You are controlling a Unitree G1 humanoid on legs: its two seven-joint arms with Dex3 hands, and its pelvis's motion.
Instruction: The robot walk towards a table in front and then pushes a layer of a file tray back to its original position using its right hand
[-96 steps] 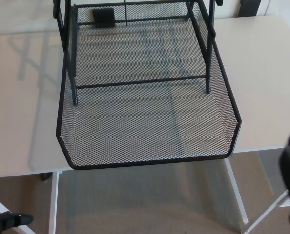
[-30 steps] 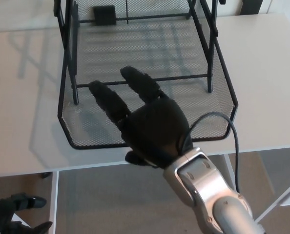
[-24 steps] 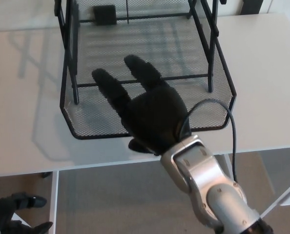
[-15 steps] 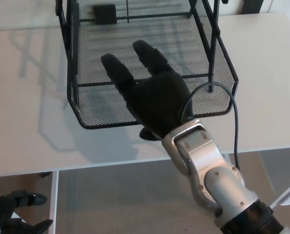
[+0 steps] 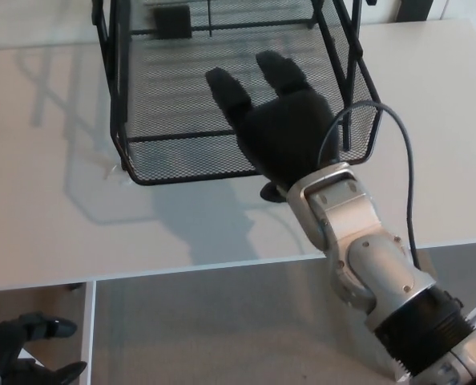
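A black mesh file tray [image 5: 166, 120] stands on the white table [image 5: 54, 184], inside its black frame of upright posts. The bottom layer's front rim [image 5: 190, 175] sticks out only slightly past the front posts. My right hand [image 5: 282, 132] lies flat against that front rim, open, fingers spread and pointing away over the mesh, holding nothing. Its silver forearm [image 5: 358, 249] comes in from the lower right. My left hand [image 5: 18, 361] hangs low at the bottom left, below the table, fingers apart and empty.
A small black block [image 5: 172, 22] sits at the back of the tray frame. A black cable [image 5: 398, 168] loops from my right wrist over the table. The table's front edge [image 5: 182, 269] runs across the picture, with grey floor and white table legs below.
My right hand has come in from the lower right and pressed the tray layer away from me. The layer has slid back into the frame, from overhanging the table's front edge.
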